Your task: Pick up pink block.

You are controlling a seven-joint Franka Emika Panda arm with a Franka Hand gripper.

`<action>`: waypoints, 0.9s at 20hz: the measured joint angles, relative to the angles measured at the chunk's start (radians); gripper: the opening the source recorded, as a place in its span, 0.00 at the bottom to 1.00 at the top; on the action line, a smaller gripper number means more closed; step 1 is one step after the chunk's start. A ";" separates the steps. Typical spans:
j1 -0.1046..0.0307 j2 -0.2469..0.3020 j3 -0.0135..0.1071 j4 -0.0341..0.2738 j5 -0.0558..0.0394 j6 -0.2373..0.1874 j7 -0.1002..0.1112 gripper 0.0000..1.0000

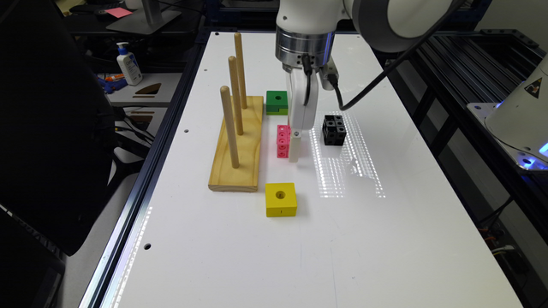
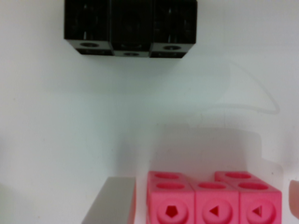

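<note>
The white end effector [image 1: 295, 147] is lowered to the glossy white bench [image 1: 385, 239], pointing straight down from the arm's silver wrist flange. In the wrist view one pale grey finger [image 2: 112, 200] stands just beside one end of the small bright pink plastic block of snapped-together cubes [image 2: 212, 198], with a narrow gap between them; at the opposite end a sliver of the other finger shows at the frame edge, also apart from the block. The end effector is therefore spread wide, straddling the block along its length and gripping nothing. The pink block [image 1: 282, 141] lies flat on the bench, its holed faces showing round, pentagonal and triangular openings. Beyond it, well apart in the wrist view, sits the black cube of linked plastic cubes [image 2: 130, 28]; in the exterior view this black cube [image 1: 334, 129] is to the exterior view's right of the end effector. A green block with one round hole [image 1: 277, 102] rests farther back, near the light wooden base board carrying three upright dowel pegs [image 1: 237, 145] on the exterior view's left. A yellow block with one round hole [image 1: 281, 199] sits nearer the camera, close to the board's front corner.
</note>
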 joint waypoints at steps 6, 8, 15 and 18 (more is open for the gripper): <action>0.000 0.006 0.000 0.002 0.0000 0.001 0.000 1.00; 0.000 0.020 0.000 0.003 -0.0001 0.011 0.000 1.00; 0.000 0.026 -0.001 0.008 -0.0008 0.018 0.000 1.00; 0.000 0.040 0.000 0.031 -0.0009 0.018 0.000 0.00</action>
